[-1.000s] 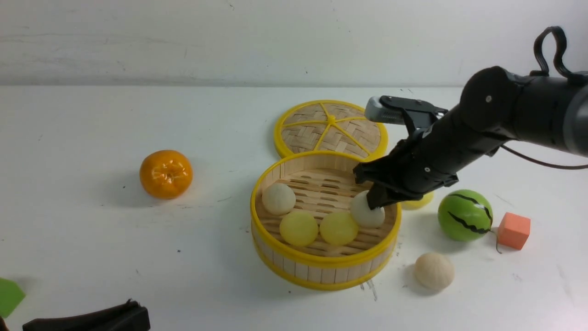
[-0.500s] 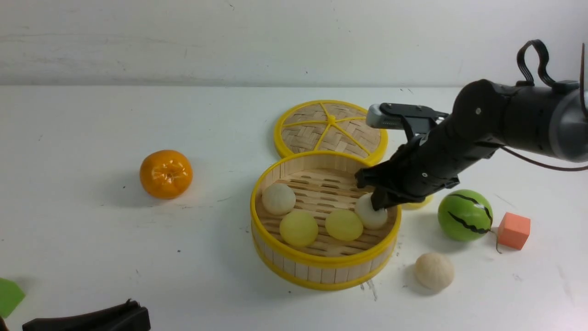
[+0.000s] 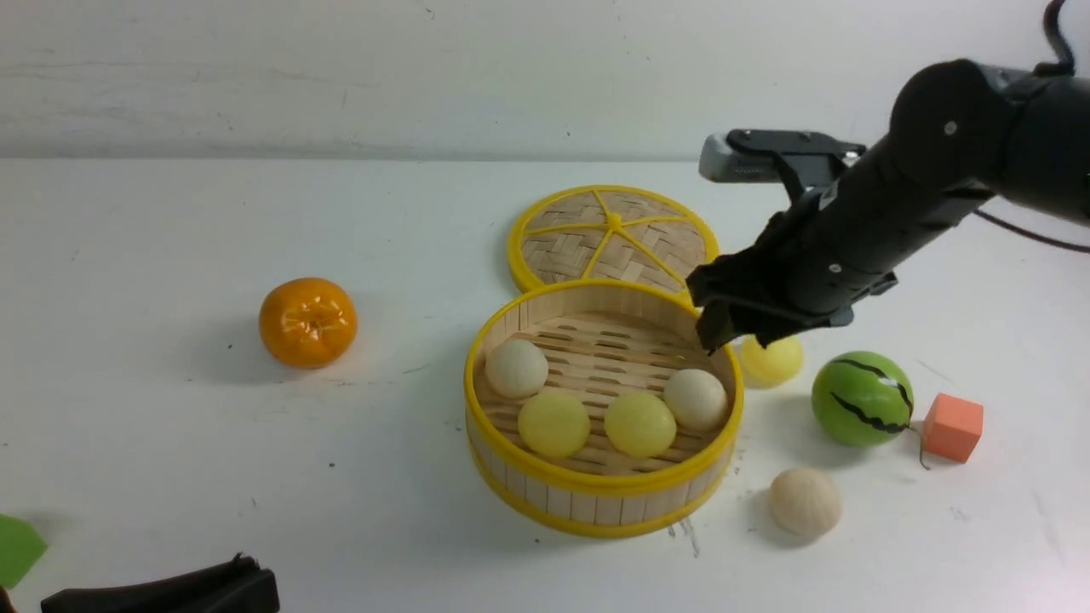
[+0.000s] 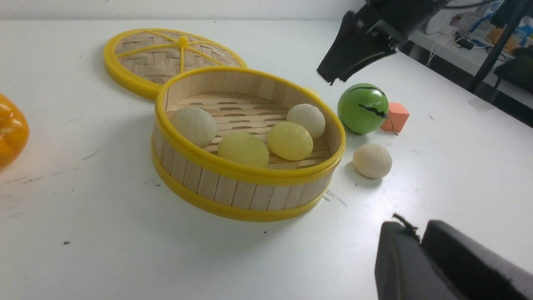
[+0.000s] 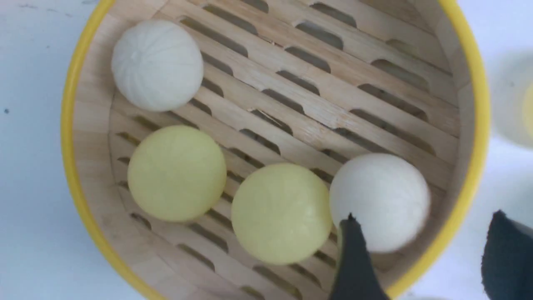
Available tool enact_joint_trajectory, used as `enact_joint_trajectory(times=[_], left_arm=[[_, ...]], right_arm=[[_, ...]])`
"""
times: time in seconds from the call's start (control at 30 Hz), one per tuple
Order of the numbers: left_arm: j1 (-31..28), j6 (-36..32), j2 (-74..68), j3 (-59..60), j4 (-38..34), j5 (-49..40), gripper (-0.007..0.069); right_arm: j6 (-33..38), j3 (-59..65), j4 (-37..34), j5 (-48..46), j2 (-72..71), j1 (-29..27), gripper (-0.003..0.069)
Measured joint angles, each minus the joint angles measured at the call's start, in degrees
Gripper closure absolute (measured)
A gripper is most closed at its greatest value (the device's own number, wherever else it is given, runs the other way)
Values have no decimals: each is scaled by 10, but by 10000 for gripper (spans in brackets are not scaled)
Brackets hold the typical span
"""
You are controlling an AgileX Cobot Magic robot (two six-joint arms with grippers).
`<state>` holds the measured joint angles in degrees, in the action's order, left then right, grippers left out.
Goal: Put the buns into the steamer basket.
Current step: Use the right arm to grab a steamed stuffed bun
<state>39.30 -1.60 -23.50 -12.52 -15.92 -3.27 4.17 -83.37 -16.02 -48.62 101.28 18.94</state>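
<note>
The steamer basket (image 3: 596, 489) stands mid-table and holds two beige-white buns (image 3: 516, 369) (image 3: 696, 398) and two pale yellow buns (image 3: 553, 423) (image 3: 639, 423). A third pale yellow bun (image 3: 773, 361) lies on the table just right of the basket. A third beige-white bun (image 3: 805, 501) lies at the front right. My right gripper (image 3: 737, 336) is open and empty, raised above the basket's right rim; in the right wrist view (image 5: 424, 214) it hangs over the right beige-white bun (image 5: 379, 200). My left gripper (image 4: 416, 233) is shut and empty, low at the front left (image 3: 170, 589).
The woven lid (image 3: 613, 238) lies behind the basket. An orange (image 3: 307, 322) sits to the left. A green striped watermelon ball (image 3: 862, 398) and an orange cube (image 3: 952, 426) sit to the right. A green piece (image 3: 17, 549) shows at the front left edge.
My right gripper let go of the beige-white bun at the basket's right side, opened, and rose up and to the right. The bun now rests in the basket.
</note>
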Motion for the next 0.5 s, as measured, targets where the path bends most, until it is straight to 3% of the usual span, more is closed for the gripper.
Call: enact_joint_trajectory(times=[0.13, 0.27, 0.5], left_arm=[[0, 0, 0, 0, 0, 0, 548], [0, 0, 0, 0, 0, 0, 543], [0, 0, 0, 0, 0, 0, 538]], right_arm=[[-45, 22, 82, -65, -55, 0, 343], [-127, 127, 151, -68, -82, -1, 489], [-141, 163, 117, -12, -55, -7, 508]])
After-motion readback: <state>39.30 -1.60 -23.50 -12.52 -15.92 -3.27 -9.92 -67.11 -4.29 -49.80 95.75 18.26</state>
